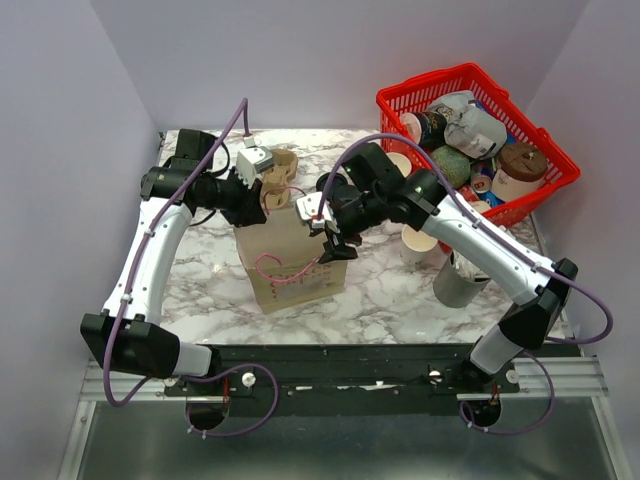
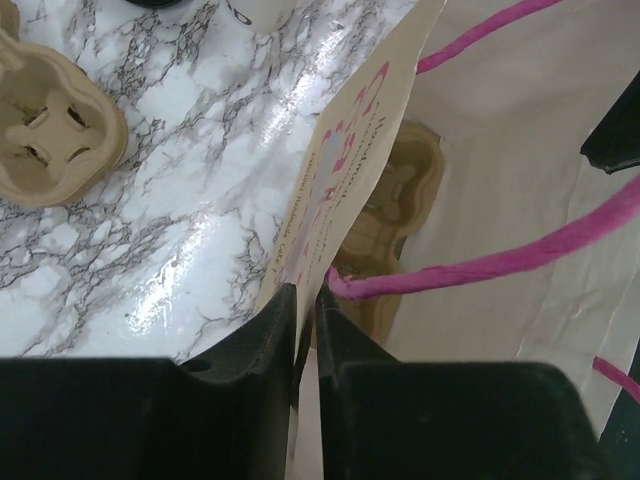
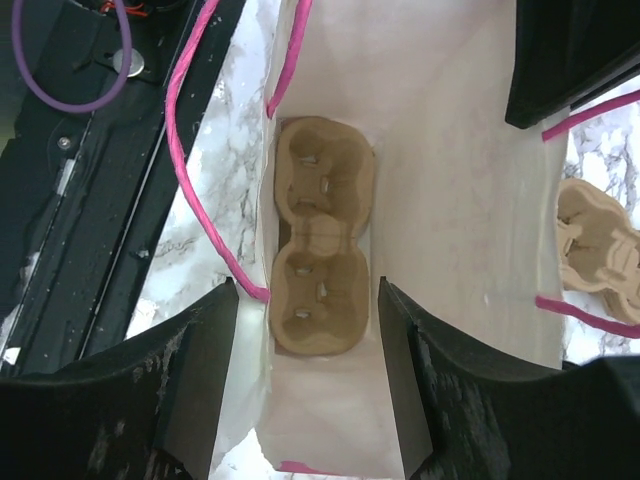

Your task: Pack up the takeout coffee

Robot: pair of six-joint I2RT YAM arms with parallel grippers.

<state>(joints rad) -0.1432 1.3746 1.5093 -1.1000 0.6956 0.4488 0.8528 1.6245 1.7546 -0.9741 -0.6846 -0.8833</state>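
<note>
1. Paper is what your left gripper (image 2: 307, 300) has between its fingers. They stand almost together on the rim of the paper bag (image 1: 295, 270), with the thin wall pinched between them. I judge that this hold is there to pull the mouth wide and to stop the bag from tipping.
2. Your right gripper (image 3: 306, 300) hangs over the mouth of the bag with its fingers well apart and nothing in them. From there its camera looks straight down inside.
3. At the bottom of the bag lies a pulp cup carrier (image 3: 320, 260), flat, with its two wells facing up. It seems placed so that a cup can stand in a well and not fall over.
4. A second carrier (image 2: 50, 130) lies on the marble table (image 2: 180, 220), near the bag and outside it.
5. The takeout coffee is not in the bag. You see one white cup (image 1: 400, 160) behind the right arm, near the red basket (image 1: 425, 82), and another cup (image 1: 420, 243) under the forearm. Both are partly hidden, and I cannot tell which one has the black lid.
6. My judgement is that the bag is ready and the cup is not yet fetched. Your right gripper is the free one for this, and it is also the nearer to the cups.
</note>
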